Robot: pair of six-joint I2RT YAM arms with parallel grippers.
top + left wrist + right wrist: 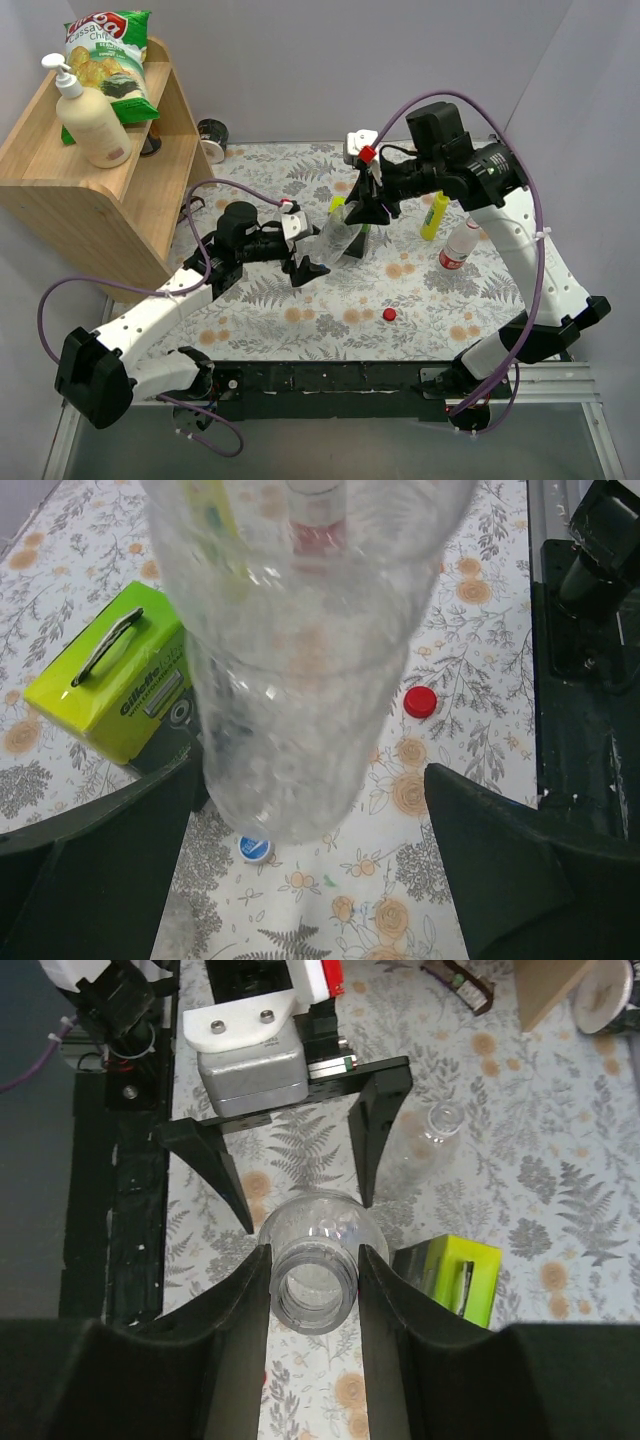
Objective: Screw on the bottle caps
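Above the counter (300, 335), the right end effector (312, 1257) pinches the neck of a clear bottle (338, 232).
The left end effector (308, 266), spread wide, should clamp the body squarely before capping.

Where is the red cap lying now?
In the top view the red cap lies on the table, right of centre, left of the labelled bottle and nearer the robot.

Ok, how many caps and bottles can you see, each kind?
Red caps: 1
Blue caps: 1
Clear bottles: 3
Yellow squeeze bottle: 1
Cream pump bottle: 1
Total: 7
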